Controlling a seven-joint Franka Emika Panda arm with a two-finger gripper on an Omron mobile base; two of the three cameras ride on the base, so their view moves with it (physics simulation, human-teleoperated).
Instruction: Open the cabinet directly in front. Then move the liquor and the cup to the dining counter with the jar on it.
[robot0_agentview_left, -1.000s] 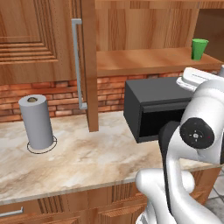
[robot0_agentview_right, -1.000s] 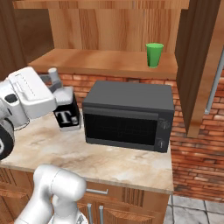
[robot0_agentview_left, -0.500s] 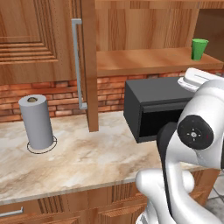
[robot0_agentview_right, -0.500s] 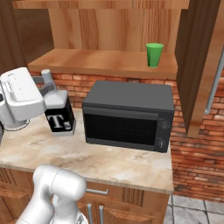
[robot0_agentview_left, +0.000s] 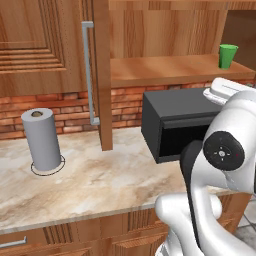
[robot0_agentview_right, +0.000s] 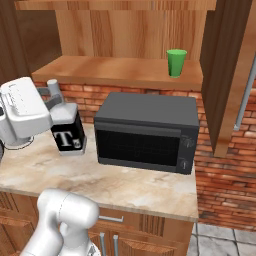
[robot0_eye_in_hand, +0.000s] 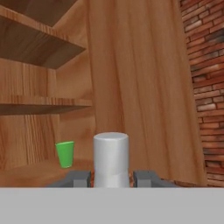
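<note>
The cabinet (robot0_agentview_right: 220, 75) stands open, so step one looks done, and we're into the carry. The gripper (robot0_eye_in_hand: 111, 178) is clenched on the liquor (robot0_agentview_right: 69, 131), its two fingers (robot0_eye_in_hand: 78, 178) pinching the pale neck just below the cap at the bottom centre of the hand view. In the right base view the bottle sits at middle left, upright, the "T" label facing us, just left of the black microwave (robot0_agentview_right: 145, 132) and seemingly lifted a touch off the marble worktop (robot0_agentview_right: 125, 180), though I can't be sure it's clear.

The cup (robot0_agentview_right: 176, 62) waits on the cabinet's lower shelf (robot0_agentview_right: 120, 72), upper centre-right in that view, far upper right in the left base view (robot0_agentview_left: 228, 56), well apart from the bottle. A paper-towel roll (robot0_agentview_left: 42, 139) stands at middle left there.

The island with the jar isn't in sight, so my read is the base has to turn and drive off with the bottle held upright, clearing the microwave and the open door (robot0_agentview_left: 102, 75), before coming back for the cup.
</note>
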